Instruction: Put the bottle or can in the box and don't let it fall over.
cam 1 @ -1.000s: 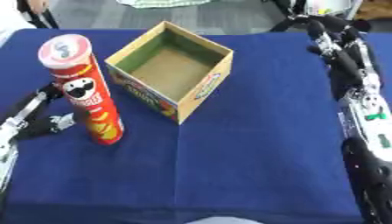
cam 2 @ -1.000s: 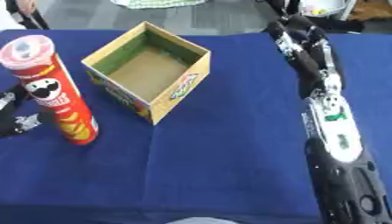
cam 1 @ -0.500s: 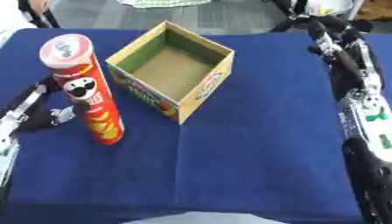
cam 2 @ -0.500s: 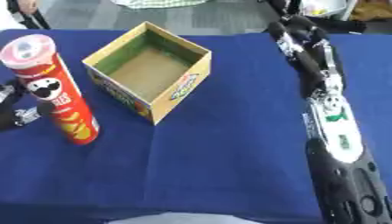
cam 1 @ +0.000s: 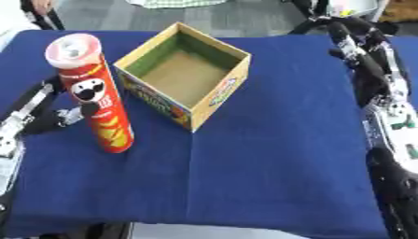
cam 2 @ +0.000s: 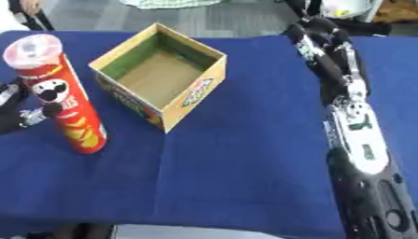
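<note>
Left eye view. Can (cam 1: 91,93): tall red tube, upright on the blue worktop (cam 1: 277,154), just left of the box (cam 1: 184,74). Box: open cardboard, empty, near the worktop's far middle. Left robot hand (cam 1: 61,116): at the can's left flank, mid-height, one fingertip on the can's front; the other fingers are hidden, so whether it grips cannot be told. Can not yet lifted, not in the box.

Right eye view. Right robot hand (cam 2: 314,32): far right, well apart from can and box, holding nothing; finger posture unclear. Left robot hand mostly cut off at the left edge.

Risk, judged: the can is tall and narrow, so a one-sided push would likely tip it toward the box. Lifted too low, its base could catch the box's near wall. Set down tilted, it could fall inside.
</note>
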